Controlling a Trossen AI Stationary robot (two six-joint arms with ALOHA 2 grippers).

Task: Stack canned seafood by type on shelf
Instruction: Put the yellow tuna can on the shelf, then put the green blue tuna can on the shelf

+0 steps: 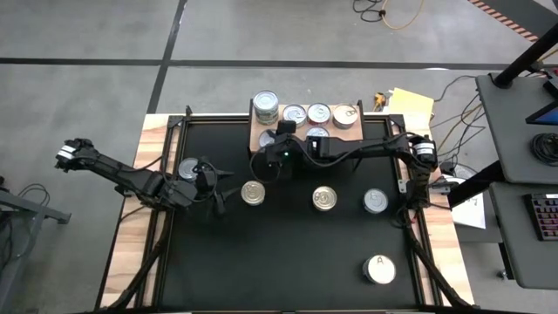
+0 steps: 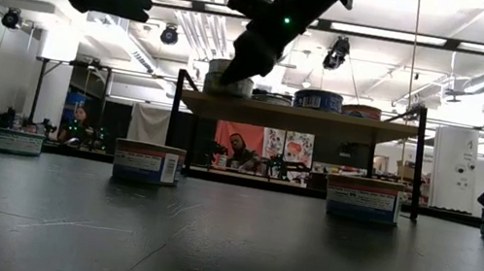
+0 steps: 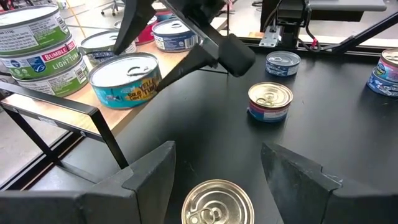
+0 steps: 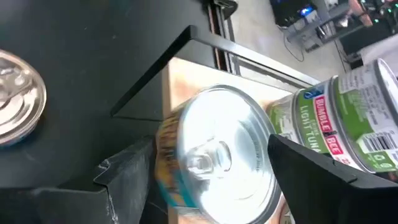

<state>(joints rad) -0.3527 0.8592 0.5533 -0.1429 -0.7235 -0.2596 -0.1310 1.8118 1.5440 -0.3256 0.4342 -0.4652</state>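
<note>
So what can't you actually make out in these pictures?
- High view: the shelf's front-left cans are hidden under the right hand.
- Low view: the can labels are too small to read.
- Right wrist view: the yellow-and-teal can is blurred; whether it touches the fingers is unclear.

- Table (image 1: 288, 253): black top; four cans lie past the right tool (image 1: 268, 160) on its open side, and the white "A" can (image 1: 379, 269) lies farthest off.
- Shelf (image 1: 258, 137): a green stack (image 1: 265, 107) just beside the tool, with silver cans (image 1: 319, 113) to the right of it.
</note>
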